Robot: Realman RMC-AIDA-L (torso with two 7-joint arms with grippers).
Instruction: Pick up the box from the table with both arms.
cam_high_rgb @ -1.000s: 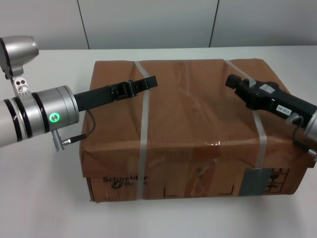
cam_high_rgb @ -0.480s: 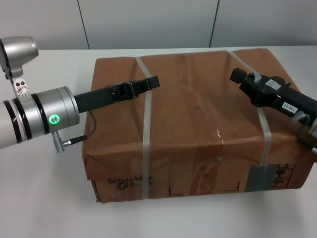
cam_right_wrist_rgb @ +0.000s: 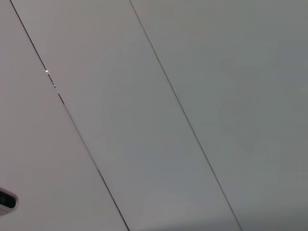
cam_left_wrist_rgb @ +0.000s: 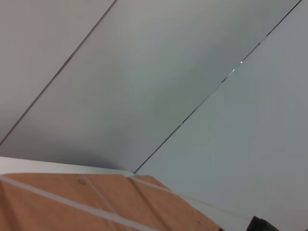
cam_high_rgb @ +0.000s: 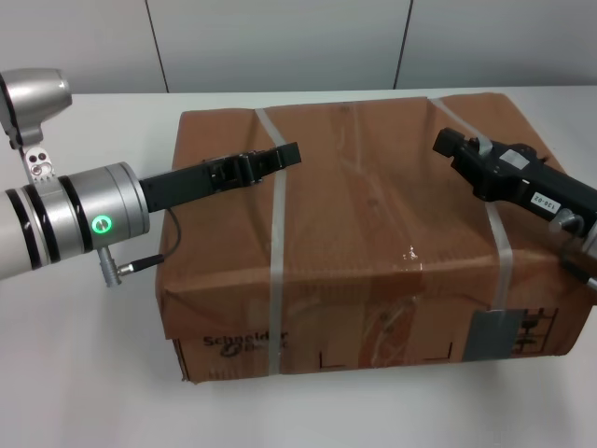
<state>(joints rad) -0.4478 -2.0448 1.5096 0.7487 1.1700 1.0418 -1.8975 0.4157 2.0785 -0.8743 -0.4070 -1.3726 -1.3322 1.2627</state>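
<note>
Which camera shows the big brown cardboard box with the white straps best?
The head view: the whole brown cardboard box shows there, top, both straps and printed front. The left wrist view catches only a corner of its top. The right wrist view shows none of it.

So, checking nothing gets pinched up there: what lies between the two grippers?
In the head view, only the box's bare brown top with clear tape lies between the left gripper and the right gripper.

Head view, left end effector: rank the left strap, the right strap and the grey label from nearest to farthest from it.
From the left end effector, over the box top:
1. Left strap, directly beneath its tip.
2. Right strap, across the box top, under the right end effector.
3. Grey label, low on the front face, right corner.
</note>
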